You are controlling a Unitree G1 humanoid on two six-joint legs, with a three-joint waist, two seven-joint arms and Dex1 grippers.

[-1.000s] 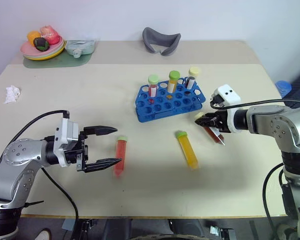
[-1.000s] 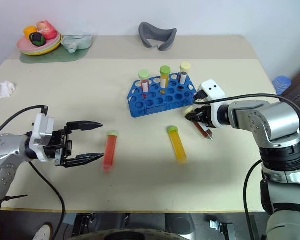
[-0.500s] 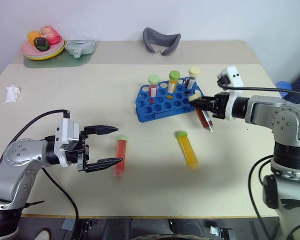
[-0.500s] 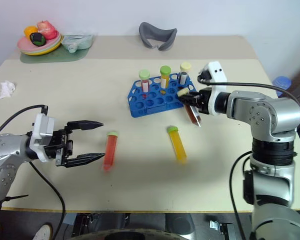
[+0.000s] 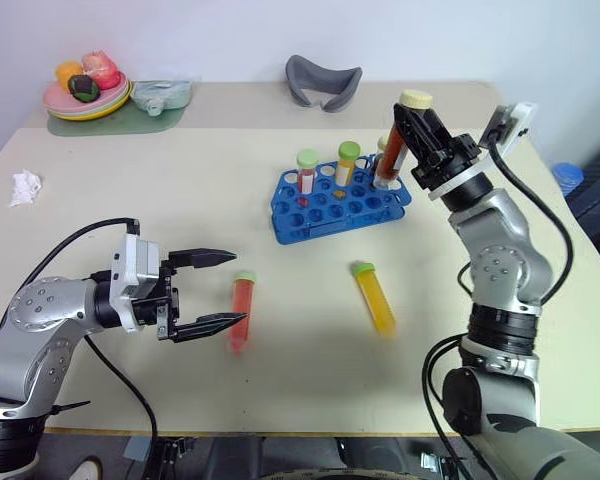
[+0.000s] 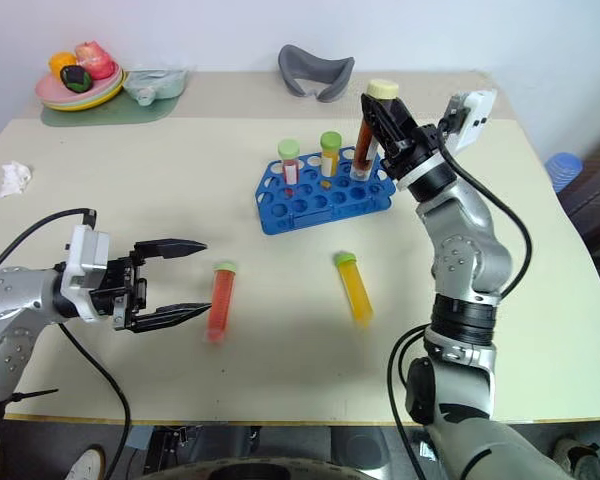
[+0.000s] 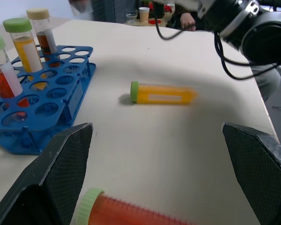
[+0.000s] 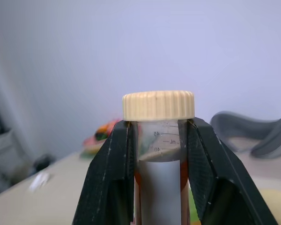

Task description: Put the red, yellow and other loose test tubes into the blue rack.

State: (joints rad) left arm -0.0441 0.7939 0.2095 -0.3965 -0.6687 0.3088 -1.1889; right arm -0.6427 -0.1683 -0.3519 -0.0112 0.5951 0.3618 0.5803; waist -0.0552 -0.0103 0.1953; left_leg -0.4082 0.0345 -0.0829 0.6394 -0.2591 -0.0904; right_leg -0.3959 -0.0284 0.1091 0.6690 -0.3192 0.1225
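Observation:
The blue rack (image 5: pixel 320 216) stands mid-table with three capped tubes upright in its back row, which my left wrist view also shows (image 7: pixel 23 43). My right gripper (image 5: pixel 412 120) is shut on a dark brown tube (image 5: pixel 391 162) with a pale-yellow cap (image 8: pixel 158 105), holding it upright over the rack's right end. A red tube (image 5: pixel 241 312) with a light-green cap lies on the table just right of my left gripper (image 5: pixel 210 292), which is open. A yellow tube (image 5: pixel 376 300) with a green cap lies further right, in front of the rack.
At the back left a plate of toy food (image 5: pixel 83 92) sits on a green mat, and a grey curved object (image 5: pixel 323 80) lies at the back centre. Near the left edge is a crumpled white paper (image 5: pixel 24 187).
My right gripper has risen and swung from low beside the rack to above its right end, turning the dark brown tube upright. The left gripper and both lying tubes have stayed put.

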